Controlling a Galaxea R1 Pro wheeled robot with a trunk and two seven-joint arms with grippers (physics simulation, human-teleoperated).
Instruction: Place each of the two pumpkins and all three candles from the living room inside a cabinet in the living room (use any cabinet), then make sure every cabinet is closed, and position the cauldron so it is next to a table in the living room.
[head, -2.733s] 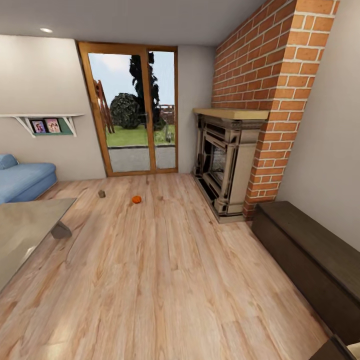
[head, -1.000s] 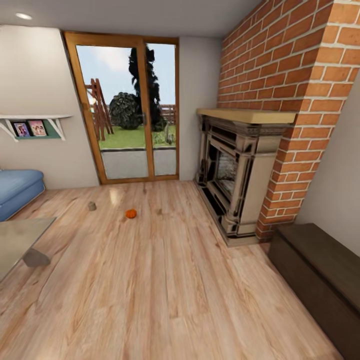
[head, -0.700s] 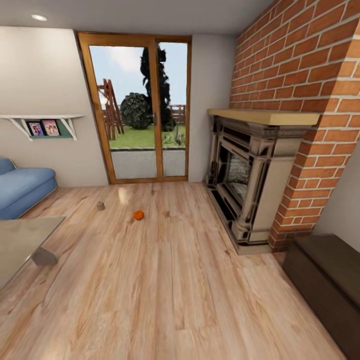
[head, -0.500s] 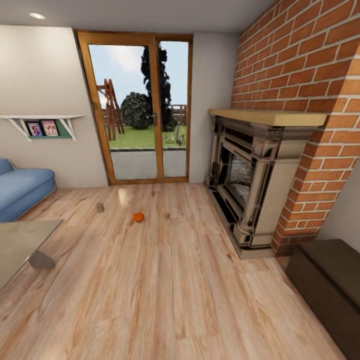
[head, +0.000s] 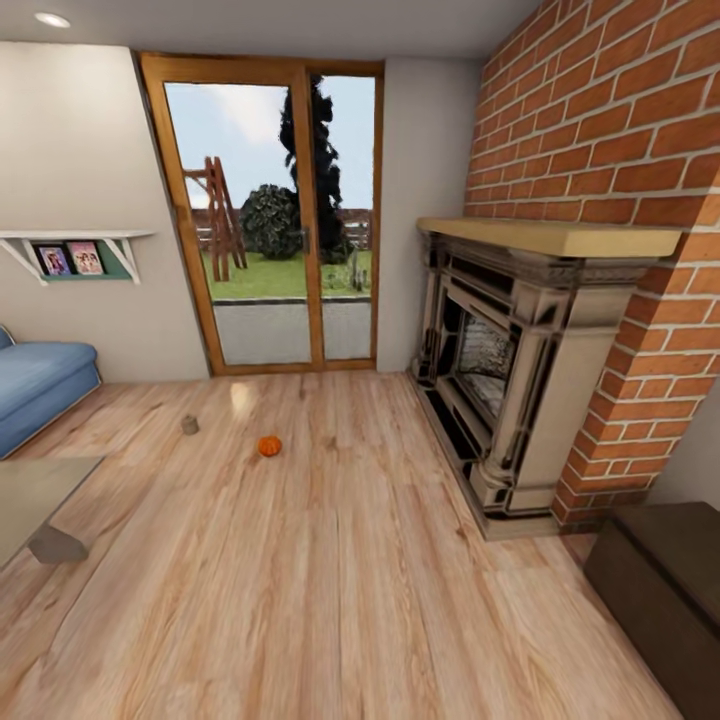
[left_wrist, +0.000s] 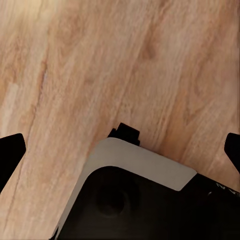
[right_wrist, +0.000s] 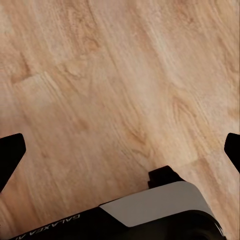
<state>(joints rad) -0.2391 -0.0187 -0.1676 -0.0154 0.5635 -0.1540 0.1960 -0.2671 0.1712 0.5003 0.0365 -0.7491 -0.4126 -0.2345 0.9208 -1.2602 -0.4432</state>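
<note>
One small orange pumpkin (head: 269, 446) lies on the wooden floor in the head view, well ahead of me and in front of the glass door. To its left stands a small stubby greyish cylinder, seemingly a candle (head: 189, 425). A corner of the glossy grey table (head: 30, 487) shows at the left edge. The dark brown cabinet (head: 665, 590) sits low at the right, its fronts closed. In the wrist views the left gripper (left_wrist: 120, 150) and the right gripper (right_wrist: 120, 150) hang over bare floor, both open, their dark fingertips (left_wrist: 10, 155) (right_wrist: 10, 152) wide apart. The cauldron is out of view.
A stone fireplace (head: 500, 380) in a brick chimney wall juts out at the right, beyond the cabinet. A blue sofa (head: 35, 385) stands at the left under a wall shelf (head: 70, 255). The glass door (head: 275, 220) closes off the far wall. Open floor lies between me and the pumpkin.
The whole head view has shifted: the camera has moved forward, so the fireplace looms larger while table and cabinet slide toward the lower edges. The pumpkin and the cylinder have not moved.
</note>
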